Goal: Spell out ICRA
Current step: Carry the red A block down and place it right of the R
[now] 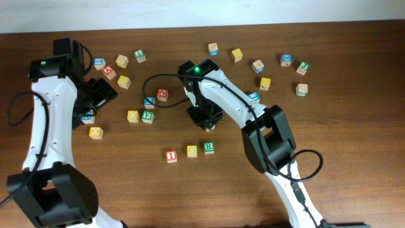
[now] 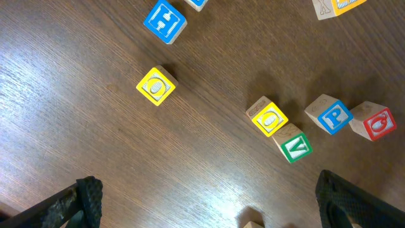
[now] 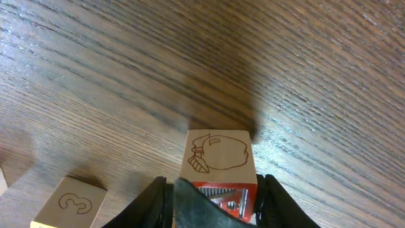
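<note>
The A cube (image 3: 218, 155), its red-framed face just visible, is clamped on two opposite side faces by the right gripper (image 3: 215, 187). It is found near the middle of the table (image 1: 342, 126), just on the far side of the row formed by the I cube (image 1: 171, 156), C cube (image 1: 192, 151) and R cube (image 1: 209, 147). As small, light, rigid wood with smooth faces, it is judged safe to squeeze firmly. Flat, square contact is advised against twisting. The left gripper (image 1: 101, 95) is spread wide at the left, empty.
</note>
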Motion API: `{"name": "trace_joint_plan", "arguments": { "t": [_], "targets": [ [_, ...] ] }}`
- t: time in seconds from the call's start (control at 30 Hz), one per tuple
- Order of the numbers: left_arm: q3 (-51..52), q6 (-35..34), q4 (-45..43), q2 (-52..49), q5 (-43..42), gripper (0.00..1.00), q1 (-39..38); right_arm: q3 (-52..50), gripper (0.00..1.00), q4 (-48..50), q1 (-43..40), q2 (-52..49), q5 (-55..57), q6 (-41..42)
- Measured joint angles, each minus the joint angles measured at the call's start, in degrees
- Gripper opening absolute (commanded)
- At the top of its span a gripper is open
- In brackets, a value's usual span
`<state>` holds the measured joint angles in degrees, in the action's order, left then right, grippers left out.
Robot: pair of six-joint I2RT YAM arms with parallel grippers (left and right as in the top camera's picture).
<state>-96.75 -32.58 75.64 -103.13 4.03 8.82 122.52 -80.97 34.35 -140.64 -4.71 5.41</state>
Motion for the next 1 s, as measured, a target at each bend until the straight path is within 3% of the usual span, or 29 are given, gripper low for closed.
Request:
{"name": "trace_joint_plan", "arguments": {
  "t": [0.23,0.37,0.53,0.63,0.73,0.77,0.83,0.87,1.0],
  "targets": [
    [0.0,0.0,0.0,0.0,0.0,0.99,0.0,0.0,0.25,-1.77,-2.08,0.0,0.17,6.4],
    [0.0,0.0,0.0,0.0,-0.02,0.99,-0.02,-0.09,0.25,-0.92,-11.15,0.0,-0.04,19.02],
    [0.0,0.0,0.0,0.0,0.0,0.99,-0.02,-0.09,0.24,4.61,-12.31,0.0,-5.84,30.86],
    [0.0,0.0,0.0,0.0,-0.02,0.99,-0.02,-0.09,0.25,5.35,-12.31,0.0,-8.81,45.4],
    [0.0,0.0,0.0,0.0,0.0,0.99,0.0,-0.09,0.33,5.4,-12.31,0.0,-13.51,62.29],
    [0.0,0.0,0.0,0.0,-0.02,0.99,0.0,-0.11,0.4,5.4,-12.31,0.0,-14.93,65.48],
    [0.0,0.0,0.0,0.0,0.0,0.99,-0.02,-0.11,0.71,5.42,-12.13,0.0,-16.57,70.53],
    [0.0,0.0,0.0,0.0,0.0,0.99,0.0,-0.13,0.78,5.42,-11.85,0.0,-16.65,71.34],
    [0.0,0.0,0.0,0.0,0.0,0.99,-0.02,-0.07,0.8,1.09,-9.9,0.13,-10.05,67.54]
  ]
}}
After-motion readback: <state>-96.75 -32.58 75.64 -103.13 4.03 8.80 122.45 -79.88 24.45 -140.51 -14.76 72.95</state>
